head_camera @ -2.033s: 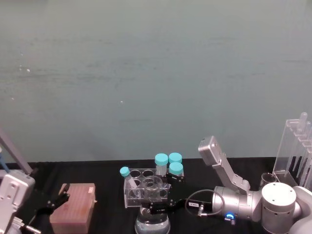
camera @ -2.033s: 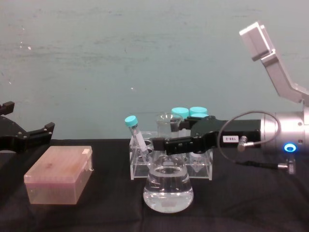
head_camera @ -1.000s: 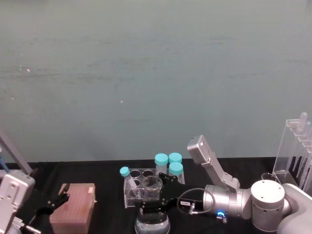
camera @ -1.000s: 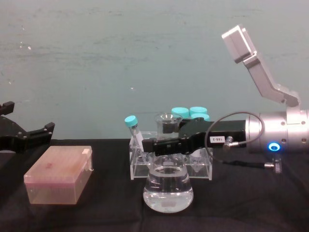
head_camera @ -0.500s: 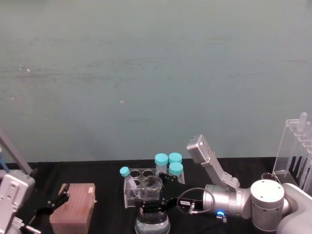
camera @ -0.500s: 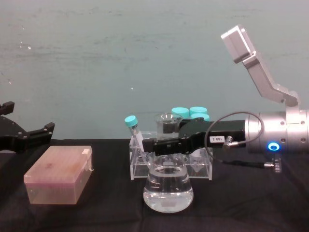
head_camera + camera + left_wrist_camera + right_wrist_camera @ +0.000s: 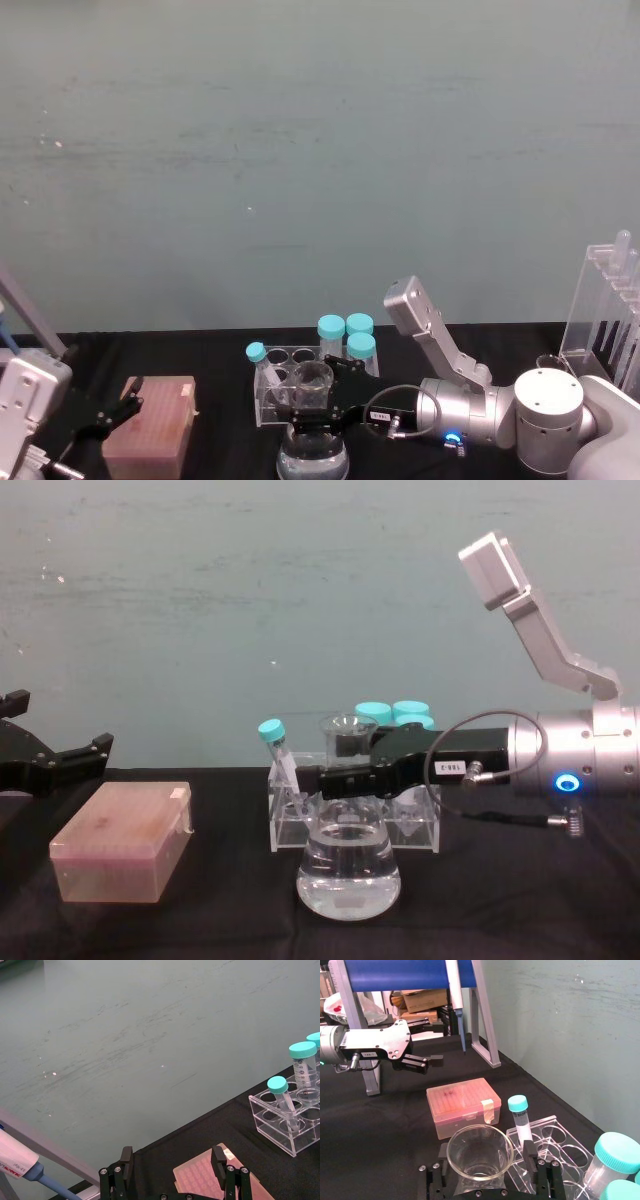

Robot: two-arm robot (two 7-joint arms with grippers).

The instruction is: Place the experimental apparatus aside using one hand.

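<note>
The conical flask (image 7: 348, 865) with clear liquid stands at the table's front centre, also in the head view (image 7: 312, 462). My right gripper (image 7: 325, 778), black with a white label on a silver arm, reaches in from the right. Its fingers (image 7: 527, 1152) stand open on either side of the flask's mouth (image 7: 480, 1155), with a small gap at each side. The tall acrylic rack of glass test tubes (image 7: 605, 310) and a small glass beaker (image 7: 548, 365) sit at the far right. My left gripper (image 7: 60, 755) hangs open at the left, holding nothing.
A low rack of teal-capped tubes (image 7: 355, 800) stands right behind the flask. A pinkish translucent box (image 7: 125, 840) lies at the front left, under the left gripper (image 7: 171, 1160). A blue pipette stand (image 7: 400, 975) is beyond the left arm.
Two seconds ago the right gripper was farther right; it slid left until its fingers flanked the flask's neck. Over the last second nothing visibly moved.
</note>
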